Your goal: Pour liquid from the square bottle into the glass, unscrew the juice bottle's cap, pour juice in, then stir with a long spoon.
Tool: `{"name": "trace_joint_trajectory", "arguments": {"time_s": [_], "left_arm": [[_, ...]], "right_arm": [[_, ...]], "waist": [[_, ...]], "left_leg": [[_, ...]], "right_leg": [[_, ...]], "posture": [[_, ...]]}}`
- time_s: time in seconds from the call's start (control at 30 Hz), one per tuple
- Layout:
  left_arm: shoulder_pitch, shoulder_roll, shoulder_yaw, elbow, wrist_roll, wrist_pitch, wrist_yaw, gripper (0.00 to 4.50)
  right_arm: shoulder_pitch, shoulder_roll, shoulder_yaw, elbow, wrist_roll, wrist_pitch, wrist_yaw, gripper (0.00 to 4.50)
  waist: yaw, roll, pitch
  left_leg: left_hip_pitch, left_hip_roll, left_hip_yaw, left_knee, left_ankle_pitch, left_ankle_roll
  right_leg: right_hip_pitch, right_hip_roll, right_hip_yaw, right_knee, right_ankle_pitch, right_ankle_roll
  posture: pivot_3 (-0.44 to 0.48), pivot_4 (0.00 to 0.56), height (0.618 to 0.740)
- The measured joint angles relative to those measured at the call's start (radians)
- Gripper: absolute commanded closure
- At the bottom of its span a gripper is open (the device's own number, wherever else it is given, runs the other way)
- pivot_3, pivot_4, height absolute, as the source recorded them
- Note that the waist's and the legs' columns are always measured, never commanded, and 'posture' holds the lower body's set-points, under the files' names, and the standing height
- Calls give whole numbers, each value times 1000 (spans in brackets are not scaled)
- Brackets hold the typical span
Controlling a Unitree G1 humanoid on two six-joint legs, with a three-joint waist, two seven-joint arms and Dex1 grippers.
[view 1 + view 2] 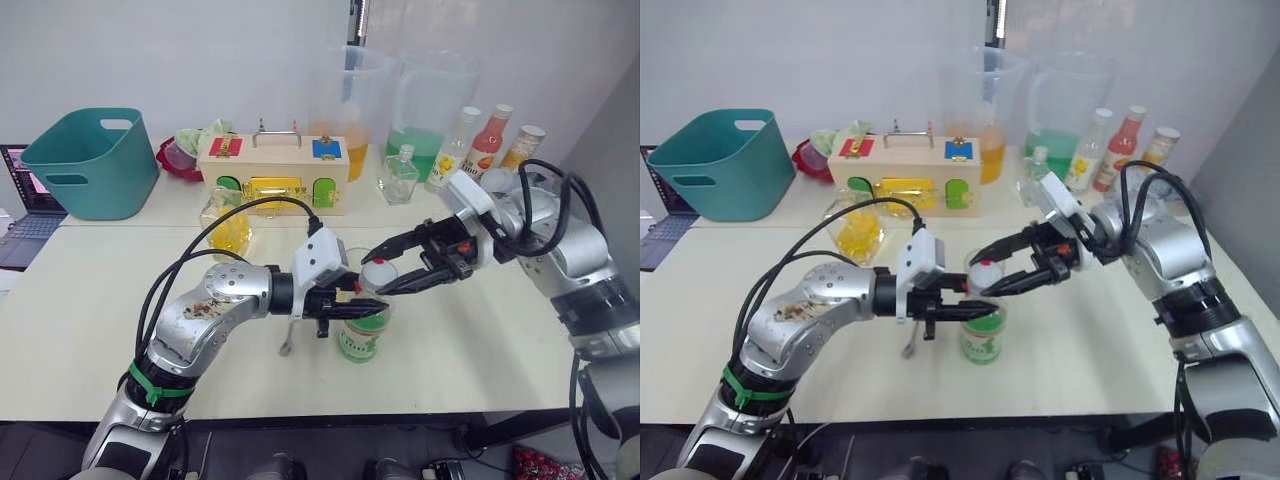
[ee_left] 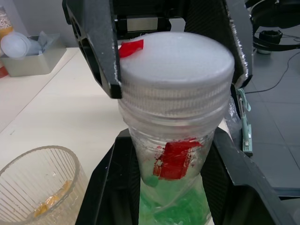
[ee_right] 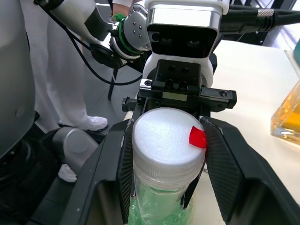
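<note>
The juice bottle [image 1: 362, 338], green-labelled, stands upright on the table. My left gripper [image 1: 352, 308] is shut on its body just below the neck. Its white cap [image 1: 377, 272] carries a red mark, and my right gripper [image 1: 985, 275] reaches in from the right with a finger pressed against each side of it. The glass [image 2: 37, 187], ribbed with a few yellow bits at its bottom, stands just behind the bottle. The long spoon [image 1: 288, 340] lies on the table under my left wrist. A square bottle [image 1: 228, 228] with yellow liquid stands further back on the left.
Along the back stand a teal basket [image 1: 90, 160], a wooden latch box [image 1: 272, 170], two big clear pitchers [image 1: 345, 100] [image 1: 430, 110], a small clear flask [image 1: 398, 176] and three labelled bottles [image 1: 487, 140]. A laptop [image 1: 25, 190] sits at the far left edge.
</note>
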Motion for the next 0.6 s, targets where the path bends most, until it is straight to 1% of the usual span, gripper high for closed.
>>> {"name": "trace_joint_trajectory", "arguments": {"time_s": [0.03,0.07,0.1,0.13,0.23,0.27,0.33,0.4,0.43,0.47,0.53,0.6], "left_arm": [[0,-3,-2,-3,-1,0,2,3157],[0,-6,-6,-8,-1,0,5,3157],[1,-8,-7,-8,-2,0,7,3157],[3,-14,-8,-9,-4,0,11,3157],[8,-24,-7,-8,-9,0,23,3157],[8,-28,-8,-6,-9,0,26,3157],[11,-35,-7,-2,-10,-1,30,3157],[12,-43,-8,6,-10,-2,32,3157],[9,-46,-8,16,-9,-2,32,3157],[5,-49,-8,23,-8,-5,31,3157],[-3,-57,-9,46,-8,-15,30,3157],[-7,-69,-8,67,-8,-22,27,3157]], "right_arm": [[-4,-5,10,6,5,11,0,1162],[-3,-17,20,12,16,36,0,672],[2,-27,16,11,23,56,0,421],[28,-45,-18,-7,36,93,0,25],[105,-82,-140,-70,70,179,-12,8],[144,-94,-196,-109,86,207,-43,8],[252,-109,-316,-221,129,255,-144,8],[388,-90,-450,-385,182,299,-310,8],[427,-74,-488,-445,195,313,-380,8],[482,-52,-534,-533,210,330,-482,8],[574,5,-586,-707,238,369,-696,8],[631,64,-609,-834,265,405,-900,8]], "waist": [[0,0,0],[1,0,0],[3,0,0],[9,0,0],[14,0,0],[15,0,0],[17,0,0],[22,0,0],[21,0,0],[22,0,0],[24,0,0],[28,0,0]], "left_leg": [[0,0,0,0,0,0],[0,0,0,0,0,-1],[0,-1,0,0,-1,-2],[0,-1,0,0,-3,-5],[0,-1,0,0,-4,-7],[0,-1,0,-1,-4,-7],[0,-1,0,-1,-4,-7],[0,-1,0,-1,-4,-8],[0,-1,0,-1,-4,-8],[0,-1,0,-2,-4,-9],[0,-1,0,-2,-4,-10],[0,-1,1,-2,-4,-10]], "right_leg": [[0,0,0,0,0,0],[0,-1,0,0,0,0],[-1,-2,0,0,0,0],[0,-3,-1,0,0,0],[0,-3,-1,-1,0,0],[0,-3,-1,-1,0,0],[0,-4,-1,0,0,0],[0,-4,-1,0,0,0],[0,-4,-1,0,0,0],[0,-4,-1,0,0,0],[0,-4,0,0,0,0],[0,-4,0,-1,0,0]], "posture": [[0,150,740],[0,150,740],[0,150,740],[0,150,740],[0,150,740],[0,150,740],[0,150,740],[0,150,740],[0,150,740],[0,150,740],[0,150,740],[0,150,740]]}}
